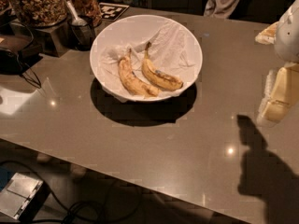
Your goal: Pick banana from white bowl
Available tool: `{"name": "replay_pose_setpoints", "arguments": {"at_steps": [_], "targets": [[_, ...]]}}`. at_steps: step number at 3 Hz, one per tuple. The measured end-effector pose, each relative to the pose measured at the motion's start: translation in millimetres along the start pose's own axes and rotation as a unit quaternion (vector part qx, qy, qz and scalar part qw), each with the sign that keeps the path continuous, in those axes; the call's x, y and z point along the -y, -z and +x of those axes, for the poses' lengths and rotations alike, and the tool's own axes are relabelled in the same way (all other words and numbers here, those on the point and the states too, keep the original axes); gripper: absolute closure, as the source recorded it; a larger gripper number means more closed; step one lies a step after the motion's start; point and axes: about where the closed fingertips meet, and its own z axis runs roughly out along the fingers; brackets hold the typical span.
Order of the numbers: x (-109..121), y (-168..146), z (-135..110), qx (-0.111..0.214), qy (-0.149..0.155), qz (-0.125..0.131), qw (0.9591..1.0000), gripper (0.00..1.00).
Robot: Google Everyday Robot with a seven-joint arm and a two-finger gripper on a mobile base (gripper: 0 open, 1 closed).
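- The pincer (276,101) is seen at the right edge of the view, high over the surface (163,148) and well apart from the white bowl (95,62). It is spread wide.
- The banana (161,76) is laid on crumpled paper (173,45) in the bowl, just right of a paler banana (133,78).
- Open surface is left between bowl and pincer.
- The bowl's rear left is crowded by jars (35,3) and a metal cup (83,29).
- A black-and-white patterned tag (113,10) is seen behind the bowl.
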Motion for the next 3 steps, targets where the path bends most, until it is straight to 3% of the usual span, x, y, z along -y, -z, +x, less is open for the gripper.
{"name": "replay_pose_setpoints", "arguments": {"at_steps": [2,3], "targets": [[1,0,-3,-0.006,-0.004,-0.004,1.0000,0.00],[5,-12,-11,-0.028,-0.002,-0.022,0.9994,0.00]]}}
